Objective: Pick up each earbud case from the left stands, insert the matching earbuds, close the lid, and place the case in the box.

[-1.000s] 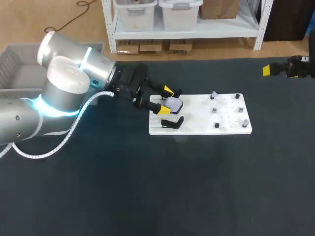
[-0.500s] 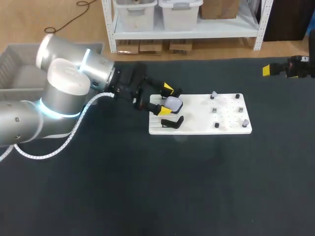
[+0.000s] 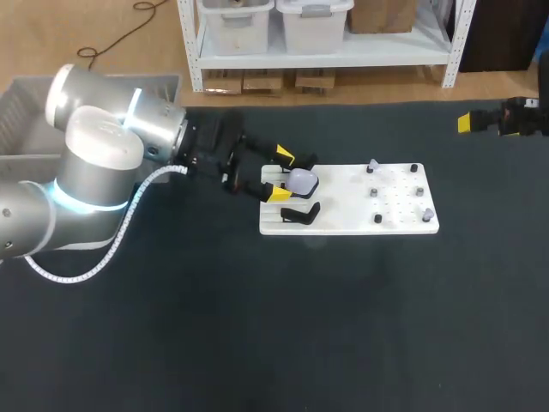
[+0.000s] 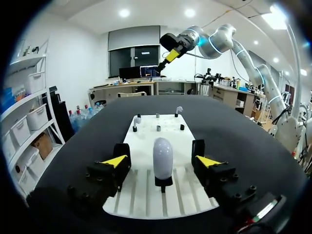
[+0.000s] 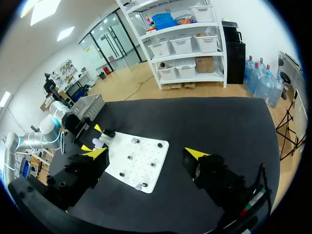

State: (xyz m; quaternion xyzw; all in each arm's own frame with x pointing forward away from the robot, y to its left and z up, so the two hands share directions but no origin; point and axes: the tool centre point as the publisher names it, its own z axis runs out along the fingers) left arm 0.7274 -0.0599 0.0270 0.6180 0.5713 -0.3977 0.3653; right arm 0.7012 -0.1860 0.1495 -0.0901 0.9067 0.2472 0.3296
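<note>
Over the table (image 3: 343,343), the left arm (image 3: 103,163) extends to the left end of a white board (image 3: 399,219). The left gripper (image 3: 281,175) is spread, one finger on each side of the case (image 4: 163,158), with gaps on both sides. The case stands upright on a black stand (image 4: 163,181). The right gripper (image 5: 147,153) is spread, holding nothing, well apart near the table's far right corner.

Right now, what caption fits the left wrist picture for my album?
Open left gripper faces the white earbud case standing upright on the white board.
</note>
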